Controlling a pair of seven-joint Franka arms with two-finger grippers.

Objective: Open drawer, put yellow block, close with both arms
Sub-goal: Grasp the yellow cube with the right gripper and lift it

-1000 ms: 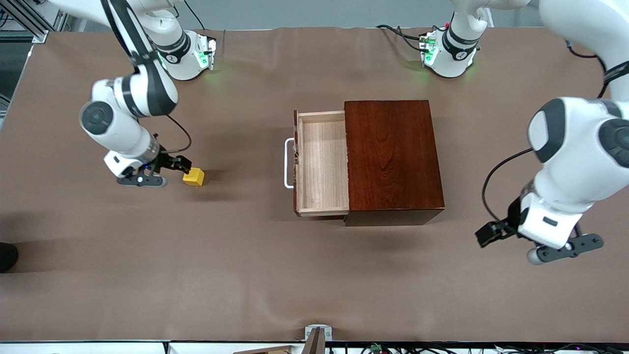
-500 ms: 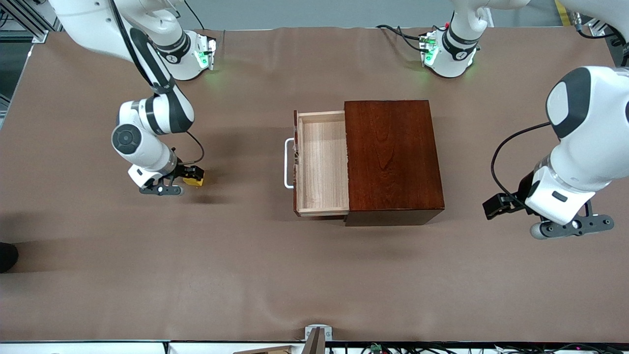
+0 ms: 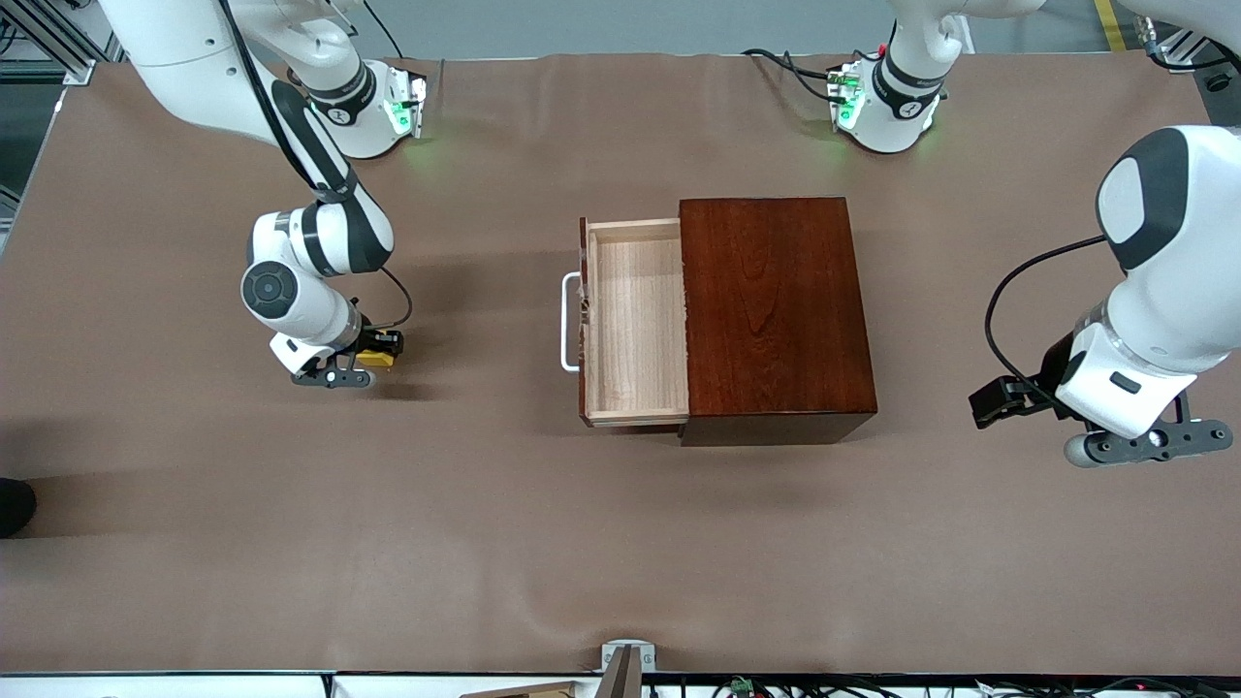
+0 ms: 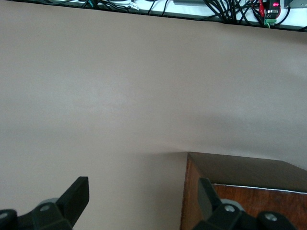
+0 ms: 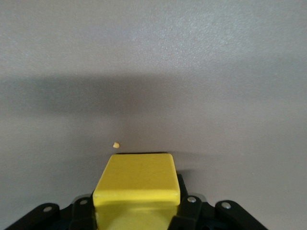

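Block (image 3: 380, 358) sits on the bench (image 3: 485, 543) toward the right arm's end, well apart from the drawer (image 3: 635, 320). Right tool (image 3: 373, 351) is down at the bench with its fingers (image 5: 188, 211) clamped on the block, one on each side; a tiny yellow crumb (image 5: 115, 144) lies on the bench just beside the block. Drawer stands pulled out of the box (image 3: 776, 315), its pale tray bare, white handle (image 3: 567, 322) facing the right arm's end. Left tool (image 4: 141, 201) hangs over the bench at the left arm's end, beside the box's corner (image 4: 230, 172), fingers (image 4: 76, 194) apart with nothing between them.
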